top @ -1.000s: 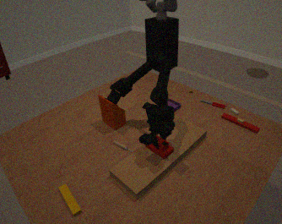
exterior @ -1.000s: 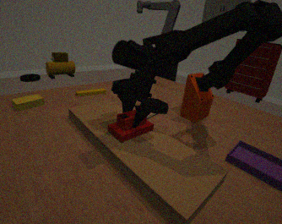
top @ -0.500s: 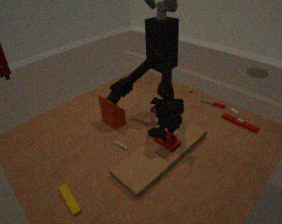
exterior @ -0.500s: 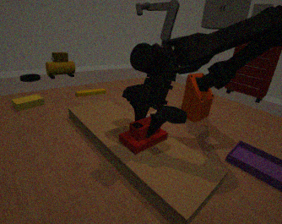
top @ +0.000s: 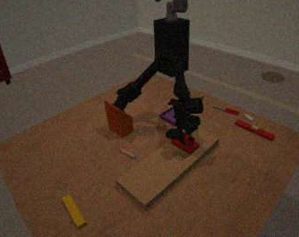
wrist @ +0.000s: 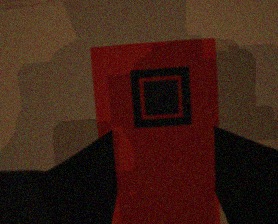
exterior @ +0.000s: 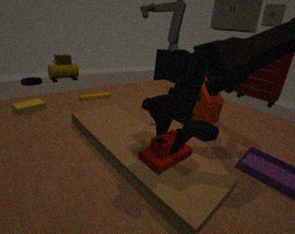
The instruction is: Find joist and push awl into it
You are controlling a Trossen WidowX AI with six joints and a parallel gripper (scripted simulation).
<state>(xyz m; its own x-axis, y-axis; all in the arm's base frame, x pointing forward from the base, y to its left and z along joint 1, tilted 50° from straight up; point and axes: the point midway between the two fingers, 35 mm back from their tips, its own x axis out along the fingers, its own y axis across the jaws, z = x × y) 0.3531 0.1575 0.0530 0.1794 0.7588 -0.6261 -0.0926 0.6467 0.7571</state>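
Observation:
The red stud finder [top: 191, 146] [exterior: 159, 162] [wrist: 165, 150] is upright, on or just above the pale wooden floor panel [top: 148, 180] [exterior: 199, 204], nearer the panel's tray end. Its square black window with a red inner outline looks dark in the wrist view. My gripper [top: 184, 137] [exterior: 167, 143] [wrist: 158, 132] is shut on the stud finder, one finger on each side. The purple tray [top: 166, 115] [exterior: 274, 170] lies beyond the panel's end, holding nothing that I can see. A red-handled tool with a thin shaft [top: 232, 111], possibly the awl, lies at the back right. No hole shows in the visible panel.
An orange block [top: 118, 122] [exterior: 212, 109] stands by the arm's base. A whitish pen-like piece [top: 128, 154] lies beside the panel. A yellow bar [top: 73, 211] lies front left in the top view. A long red bar [top: 255, 131] and a small white piece [top: 249, 116] lie at the right.

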